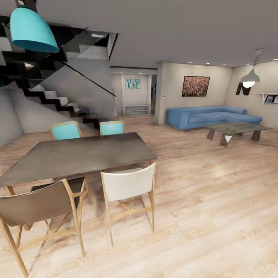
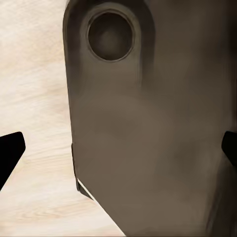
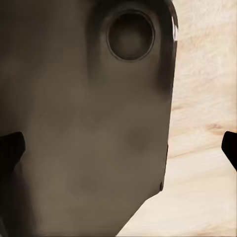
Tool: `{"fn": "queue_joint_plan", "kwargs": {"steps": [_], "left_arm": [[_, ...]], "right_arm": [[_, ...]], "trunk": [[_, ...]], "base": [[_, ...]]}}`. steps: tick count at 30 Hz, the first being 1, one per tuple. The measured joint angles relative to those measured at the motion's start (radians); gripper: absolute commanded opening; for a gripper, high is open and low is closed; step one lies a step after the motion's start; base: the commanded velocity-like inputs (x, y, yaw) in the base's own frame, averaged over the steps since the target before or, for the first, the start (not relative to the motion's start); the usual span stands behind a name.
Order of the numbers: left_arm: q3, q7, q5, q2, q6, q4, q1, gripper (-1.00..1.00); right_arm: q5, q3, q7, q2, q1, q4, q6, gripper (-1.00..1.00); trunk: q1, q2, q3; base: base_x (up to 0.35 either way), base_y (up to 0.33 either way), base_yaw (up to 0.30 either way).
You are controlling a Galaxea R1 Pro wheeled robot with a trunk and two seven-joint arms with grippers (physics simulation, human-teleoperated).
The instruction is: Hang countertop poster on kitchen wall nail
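No poster, countertop or wall nail lies ahead of you: this is the dining and living room.

You face a dark wooden dining table (image 1: 77,156) at near left with four chairs, a blue sofa (image 1: 210,116) and a reddish-brown painting (image 1: 195,86) far right, stairs (image 1: 58,98) far left. Neither arm is nearer to anything yet, and which way the kitchen lies cannot be told. Your left gripper (image 2: 118,148) and right gripper (image 3: 118,143) hang beside the robot's dark body over the wood floor (image 1: 216,200), fingertips spread wide at the frame edges, holding nothing.
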Motion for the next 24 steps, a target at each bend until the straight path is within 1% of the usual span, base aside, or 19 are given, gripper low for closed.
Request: {"fn": "queue_joint_plan", "kwargs": {"steps": [1,6,9,11,24], "left_arm": [[0.003,-0.004,-0.002,-0.006,-0.001,-0.005,0.006,1.0],[0.0,-0.004,-0.001,-0.034,-0.002,-0.031,0.033,1.0],[0.0,-0.004,-0.001,-0.05,-0.002,-0.048,0.034,1.0],[0.0,-0.004,-0.001,-0.052,-0.002,-0.059,0.034,1.0],[0.0,-0.004,-0.001,-0.052,-0.002,-0.061,0.035,1.0]], "right_arm": [[0.005,0.001,0.0,-0.002,-0.006,-0.006,-0.005,1.0],[0.006,0.002,0.0,-0.003,-0.034,-0.02,-0.02,1.0],[0.006,0.002,0.0,-0.003,-0.051,-0.02,-0.02,1.0],[0.006,0.002,0.0,-0.003,-0.062,-0.02,-0.02,1.0],[0.006,0.002,0.0,-0.003,-0.062,-0.02,-0.02,1.0]], "trunk": [[0.0,0.0,0.0],[0.0,0.0,0.0],[0.0,0.0,0.0],[0.0,0.0,0.0],[0.0,0.0,0.0]], "base": [[0.0,0.0,0.0],[0.0,0.0,0.0],[0.0,0.0,0.0],[0.0,0.0,0.0],[0.0,0.0,0.0]]}}
